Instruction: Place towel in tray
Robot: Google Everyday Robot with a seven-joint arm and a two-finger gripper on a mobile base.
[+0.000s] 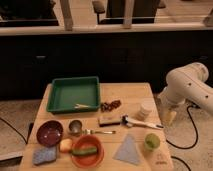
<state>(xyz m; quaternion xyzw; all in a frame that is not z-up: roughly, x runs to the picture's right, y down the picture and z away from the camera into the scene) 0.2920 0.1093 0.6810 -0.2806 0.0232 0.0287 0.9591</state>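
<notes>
Camera view: end effector (168,117) outside tray (69,93)

A wooden table (136,92) stands on speckled floor (15,107) before dark cabinets (125,55).

Roomy tray (70,96); brush (142,122) near jaws off table (127,92).

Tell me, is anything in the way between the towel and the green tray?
Yes. The towel lies near the table's front edge, and the green tray sits at the back left. Between them lie a brush and a fork, so the towel would have to go over them. The hand hangs beside the table's right edge.
</notes>
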